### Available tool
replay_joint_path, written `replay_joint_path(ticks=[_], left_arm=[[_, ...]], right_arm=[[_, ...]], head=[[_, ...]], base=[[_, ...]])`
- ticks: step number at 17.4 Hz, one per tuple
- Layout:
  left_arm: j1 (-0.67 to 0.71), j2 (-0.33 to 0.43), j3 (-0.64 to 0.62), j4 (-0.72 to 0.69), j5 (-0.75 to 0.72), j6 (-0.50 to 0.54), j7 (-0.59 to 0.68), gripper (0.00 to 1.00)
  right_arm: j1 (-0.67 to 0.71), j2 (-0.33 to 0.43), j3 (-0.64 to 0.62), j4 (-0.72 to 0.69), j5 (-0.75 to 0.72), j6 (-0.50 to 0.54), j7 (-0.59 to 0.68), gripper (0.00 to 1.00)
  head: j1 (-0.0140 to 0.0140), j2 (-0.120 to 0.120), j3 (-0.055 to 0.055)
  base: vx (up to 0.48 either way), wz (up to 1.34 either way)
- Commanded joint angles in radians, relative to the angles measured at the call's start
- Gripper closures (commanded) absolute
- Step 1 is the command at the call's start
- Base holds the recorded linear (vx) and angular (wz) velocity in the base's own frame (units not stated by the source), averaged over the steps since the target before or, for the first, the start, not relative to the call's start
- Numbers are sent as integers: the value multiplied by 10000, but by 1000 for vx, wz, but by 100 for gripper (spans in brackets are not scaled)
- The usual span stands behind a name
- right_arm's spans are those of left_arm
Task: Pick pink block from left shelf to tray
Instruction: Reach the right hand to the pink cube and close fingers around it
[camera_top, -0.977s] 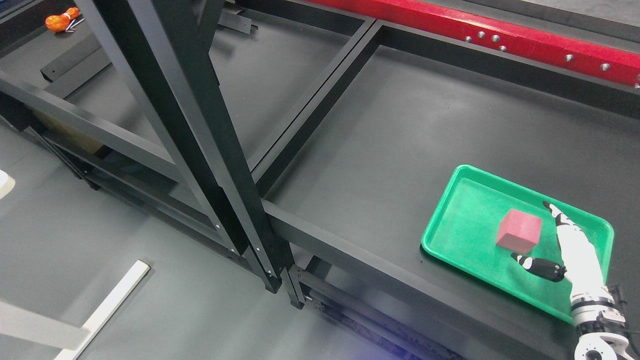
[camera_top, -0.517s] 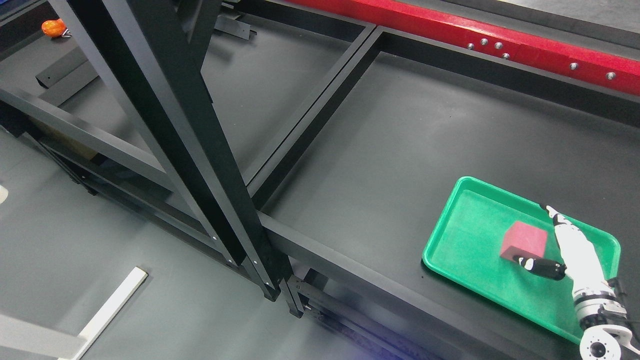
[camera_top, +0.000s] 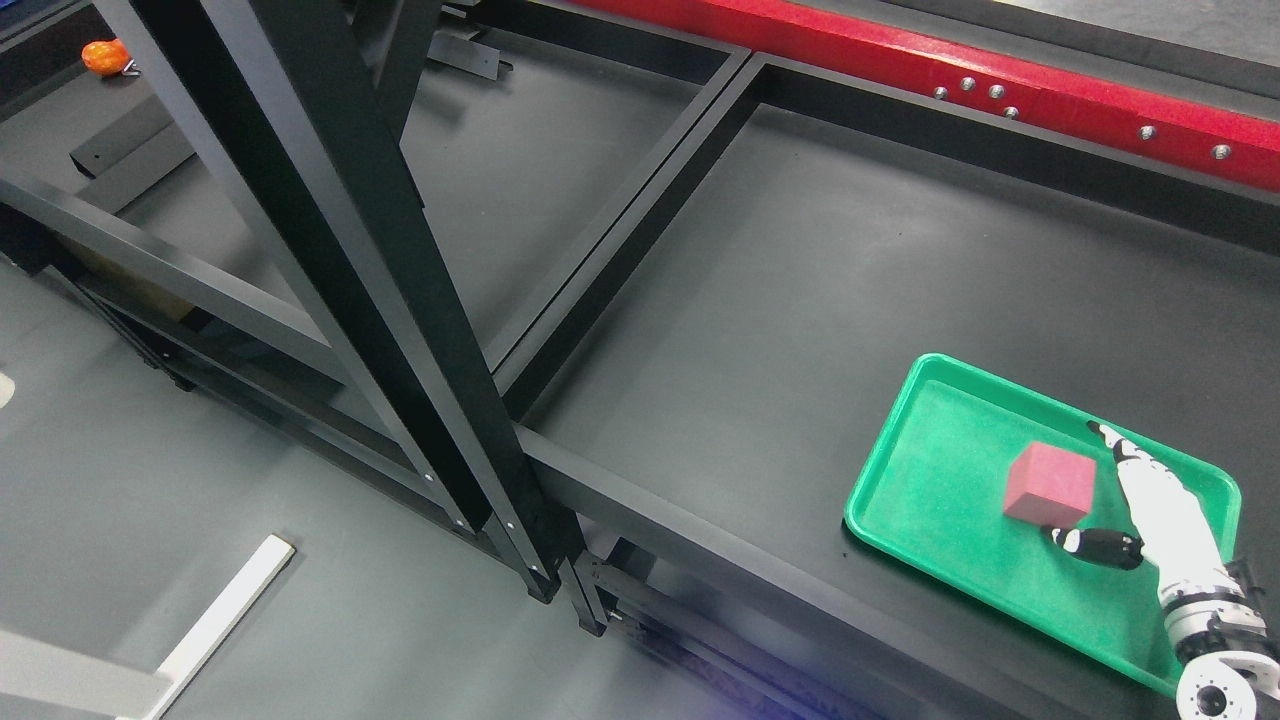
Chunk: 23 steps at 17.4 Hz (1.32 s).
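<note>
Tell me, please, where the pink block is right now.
In the head view, the pink block sits inside the green tray at lower right, just left of the right hand, whose open fingers are off it.

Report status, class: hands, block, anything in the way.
Right hand open, beside the pink block, not gripping. Block sits in the green tray. Left hand out of view. Nothing in the way.

The right hand (camera_top: 1150, 505) runs off the lower right corner, its arm cut at the wrist. Its palm covers a patch of the green tray (camera_top: 930, 470) beneath. Far up-left of the hand, an orange object (camera_top: 104, 56), perhaps a tool handle, sits half behind the black shelf post (camera_top: 330, 230).
</note>
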<state>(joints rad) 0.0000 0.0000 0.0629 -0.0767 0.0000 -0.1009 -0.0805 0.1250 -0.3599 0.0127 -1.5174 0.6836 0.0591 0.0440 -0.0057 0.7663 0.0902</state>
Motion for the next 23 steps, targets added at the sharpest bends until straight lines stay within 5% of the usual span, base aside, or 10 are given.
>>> replay_joint_path(ticks=[1, 9, 12, 21, 23], left_arm=[[92, 175, 0, 0, -15, -3, 8, 0], [92, 175, 0, 0, -15, -3, 8, 0], [92, 175, 0, 0, -15, -3, 8, 0], [92, 175, 0, 0, -15, -3, 8, 0], [92, 175, 0, 0, -15, 12, 8, 0]], right_arm=[[-313, -710, 823, 417, 21, -8, -11, 1], [-943, -757, 1421, 922, 52, -8, -11, 2], [-989, -757, 1499, 1061, 97, 8, -41, 10], [-821, -910, 1729, 1061, 98, -283, -41, 60], [-760, -910, 1729, 1061, 98, -498, -41, 82]], head=[[0, 0, 0], [0, 0, 0], [0, 0, 0], [0, 1, 0], [0, 1, 0]], base=[[0, 0], [0, 0], [0, 0], [0, 0], [0, 0]])
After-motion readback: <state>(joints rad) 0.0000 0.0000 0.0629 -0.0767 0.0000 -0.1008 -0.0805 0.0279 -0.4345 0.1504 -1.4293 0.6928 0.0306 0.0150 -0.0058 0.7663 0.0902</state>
